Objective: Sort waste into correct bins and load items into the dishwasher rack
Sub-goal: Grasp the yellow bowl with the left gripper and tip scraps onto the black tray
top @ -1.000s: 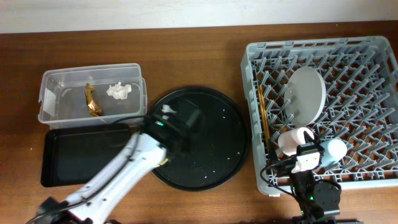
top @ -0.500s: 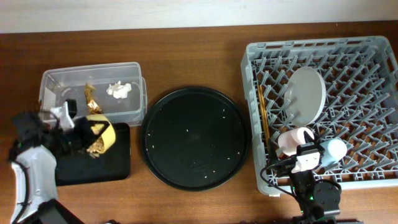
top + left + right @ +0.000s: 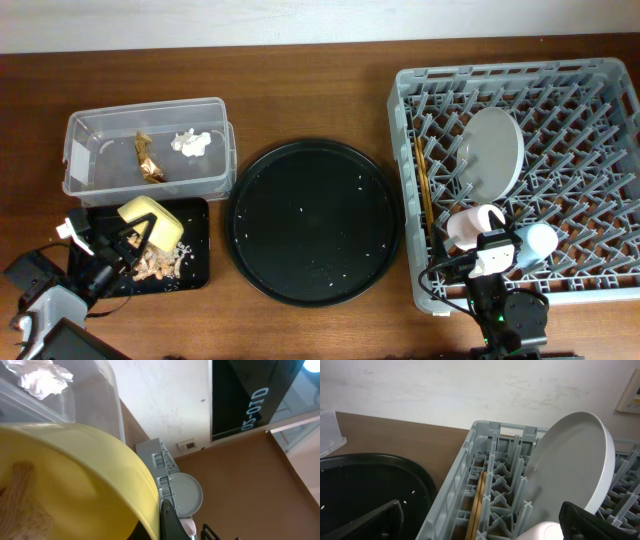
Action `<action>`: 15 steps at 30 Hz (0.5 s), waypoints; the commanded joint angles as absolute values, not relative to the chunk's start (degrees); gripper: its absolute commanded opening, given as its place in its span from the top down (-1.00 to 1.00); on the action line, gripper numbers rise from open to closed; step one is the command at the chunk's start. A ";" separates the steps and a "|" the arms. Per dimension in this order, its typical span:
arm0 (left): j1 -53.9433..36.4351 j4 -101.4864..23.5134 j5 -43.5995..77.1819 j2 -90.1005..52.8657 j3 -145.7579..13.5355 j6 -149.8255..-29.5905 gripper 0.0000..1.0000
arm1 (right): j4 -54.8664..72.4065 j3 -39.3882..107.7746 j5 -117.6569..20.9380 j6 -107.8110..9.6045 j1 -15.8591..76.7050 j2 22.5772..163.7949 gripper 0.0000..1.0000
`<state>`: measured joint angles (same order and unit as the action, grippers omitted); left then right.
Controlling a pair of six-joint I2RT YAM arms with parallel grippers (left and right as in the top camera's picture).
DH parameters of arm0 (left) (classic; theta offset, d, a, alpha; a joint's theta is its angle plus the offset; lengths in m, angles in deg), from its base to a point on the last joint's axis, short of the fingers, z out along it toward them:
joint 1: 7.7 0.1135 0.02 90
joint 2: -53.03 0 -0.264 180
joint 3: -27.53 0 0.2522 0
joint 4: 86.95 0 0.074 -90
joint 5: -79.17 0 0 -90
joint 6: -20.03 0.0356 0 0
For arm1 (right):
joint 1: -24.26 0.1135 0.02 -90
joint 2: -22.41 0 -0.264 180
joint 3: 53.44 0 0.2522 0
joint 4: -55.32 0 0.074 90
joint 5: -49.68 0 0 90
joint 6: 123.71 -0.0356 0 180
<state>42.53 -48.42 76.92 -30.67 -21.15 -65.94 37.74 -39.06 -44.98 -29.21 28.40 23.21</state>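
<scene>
Left arm is cut off at the bottom-left corner in overhead. Left fingers (image 3: 128, 240) grip the rim of the small yellow bowl (image 3: 152, 215), which is tilted over the shallow black rectangular tray (image 3: 196, 238). Beige crumbly food scraps (image 3: 158, 263) lie on the tray just under the bowl. In the left wrist view the bowl fills the lower left of the frame and hides tray and scraps; only one dark fingertip shows at the bottom.

The clear rectangular plastic tub (image 3: 82, 180) sits just beyond the tray. It holds the crinkled gold foil wrapper (image 3: 148, 158) and the small crumpled silver foil (image 3: 190, 143), which lie apart from each other.

The large round black tray (image 3: 315, 222) is mid-table with pale specks on it. Its rim is close to the tub corner and the black tray on the left, and to the rack wall on the right, so both gaps are tight. A wider strip of brown wooden tabletop (image 3: 320, 90) runs along the far edge.

The large square grey plastic dishwasher rack (image 3: 580, 110) is cut off at the right frame edge. The thin wooden chopsticks (image 3: 425, 185) lie along its left wall. The pale grey-green round plate (image 3: 495, 152) stands tilted on the pegs. The small pink cup (image 3: 470, 225) is partly covered by the right wrist. Beside it is a second small pale blue cup (image 3: 538, 240).

Right fingers (image 3: 592, 521) are spread wide and hold nothing, just above the rack's near-left corner.
</scene>
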 commanded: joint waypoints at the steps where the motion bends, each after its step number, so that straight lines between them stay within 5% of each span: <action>1: 42.88 -48.44 79.24 -30.19 -20.76 -60.80 0.99 | 37.52 -39.37 -45.70 -29.63 27.99 22.82 -0.96; 3: 42.95 -48.88 69.82 -30.19 -20.76 -60.41 0.99 | 37.52 -39.37 -45.70 -29.63 27.99 22.82 -0.96; 15: 40.46 -48.75 73.53 -30.08 -20.76 -54.75 1.00 | 37.52 -39.37 -45.70 -29.63 27.99 22.82 -0.96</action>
